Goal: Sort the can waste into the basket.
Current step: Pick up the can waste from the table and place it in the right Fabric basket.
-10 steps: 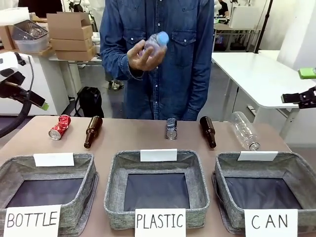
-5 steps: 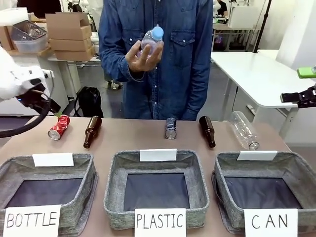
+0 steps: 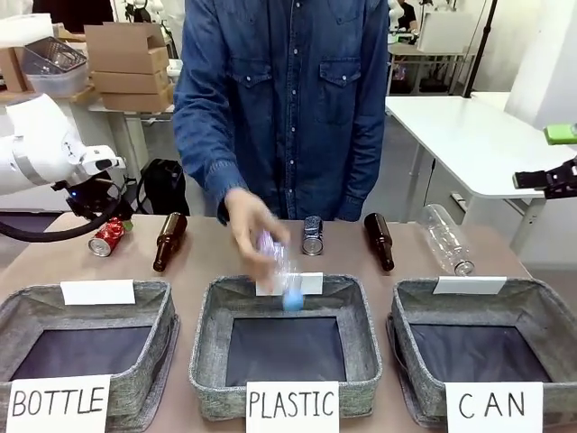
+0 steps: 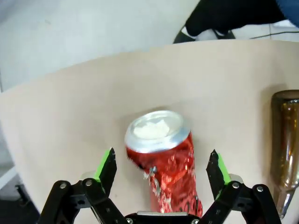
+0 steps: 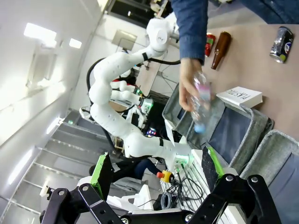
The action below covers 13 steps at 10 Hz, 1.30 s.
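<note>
- Currently spread wide at the left jaws, green pads [image 4: 106, 164] flanking the red can [image 4: 161, 163] but apart from it, nothing gripped.
- Lying on its side on the desk [image 4: 70, 116], silver end away from the wrist, body crinkled; just beside a brown bottle [image 4: 285, 140].
- Likely light, thin-walled, slick and easy to crush further: best taken across the mid-body with a modest squeeze, not at the rimmed end.
- Spread wide at the right jaws too, empty, held in the air off to the desk's right side.
- Farther out: dark can [image 3: 313, 234] on its side near the middle, well apart from the CAN basket [image 3: 422, 397] at front right, no cans in it yet.
- Beyond: person's hand [image 3: 248, 221] holding a plastic bottle [image 3: 281, 271] cap-down over the PLASTIC basket [image 3: 216, 397].
</note>
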{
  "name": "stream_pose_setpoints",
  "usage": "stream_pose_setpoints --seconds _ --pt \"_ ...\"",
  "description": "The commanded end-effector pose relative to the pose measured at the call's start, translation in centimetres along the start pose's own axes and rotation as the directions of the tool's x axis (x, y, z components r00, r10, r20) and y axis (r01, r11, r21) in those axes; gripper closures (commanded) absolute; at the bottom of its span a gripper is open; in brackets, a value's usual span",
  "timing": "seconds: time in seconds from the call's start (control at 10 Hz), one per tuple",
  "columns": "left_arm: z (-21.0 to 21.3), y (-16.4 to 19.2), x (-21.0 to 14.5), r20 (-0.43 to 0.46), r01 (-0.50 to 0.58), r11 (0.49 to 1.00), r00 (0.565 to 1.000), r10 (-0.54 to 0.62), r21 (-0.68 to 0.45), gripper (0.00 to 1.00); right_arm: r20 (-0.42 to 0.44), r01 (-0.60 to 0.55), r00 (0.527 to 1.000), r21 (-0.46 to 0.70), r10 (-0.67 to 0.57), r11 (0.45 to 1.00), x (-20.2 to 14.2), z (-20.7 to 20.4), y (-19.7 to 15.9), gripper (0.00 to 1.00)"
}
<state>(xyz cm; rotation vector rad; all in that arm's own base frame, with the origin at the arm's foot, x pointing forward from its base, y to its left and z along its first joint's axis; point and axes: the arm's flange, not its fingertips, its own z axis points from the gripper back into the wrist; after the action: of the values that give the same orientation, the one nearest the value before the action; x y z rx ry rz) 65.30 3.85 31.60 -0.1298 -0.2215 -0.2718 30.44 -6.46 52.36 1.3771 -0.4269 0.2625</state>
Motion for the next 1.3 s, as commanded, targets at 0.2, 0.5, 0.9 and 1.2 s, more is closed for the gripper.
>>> stream_pose_setpoints --seconds 0.2,0.5,0.9,1.2 --pt "-1.12 1.21 0.95 -0.052 -0.016 1.0 0.999 0.016 0.0 0.0 0.012 -0.029 1.0 0.015 0.029 0.999 0.42 -0.19 0.09 0.0" --pt "-1.08 0.88 0.63 -0.077 0.008 1.0 0.997 -0.008 0.0 0.6 0.012 -0.029 1.0 0.015 0.029 0.999 0.42 -0.19 0.09 0.0" --pt "-1.34 0.93 0.33 -0.129 0.018 1.0 0.992 -0.015 0.017 1.0 0.012 -0.029 1.0 0.015 0.029 0.999 0.42 -0.19 0.09 0.0" --pt "-1.36 0.96 0.21 -0.132 0.013 1.0 0.991 -0.011 0.015 1.0 0.012 -0.029 1.0 0.015 0.029 0.999 0.42 -0.19 0.09 0.0"
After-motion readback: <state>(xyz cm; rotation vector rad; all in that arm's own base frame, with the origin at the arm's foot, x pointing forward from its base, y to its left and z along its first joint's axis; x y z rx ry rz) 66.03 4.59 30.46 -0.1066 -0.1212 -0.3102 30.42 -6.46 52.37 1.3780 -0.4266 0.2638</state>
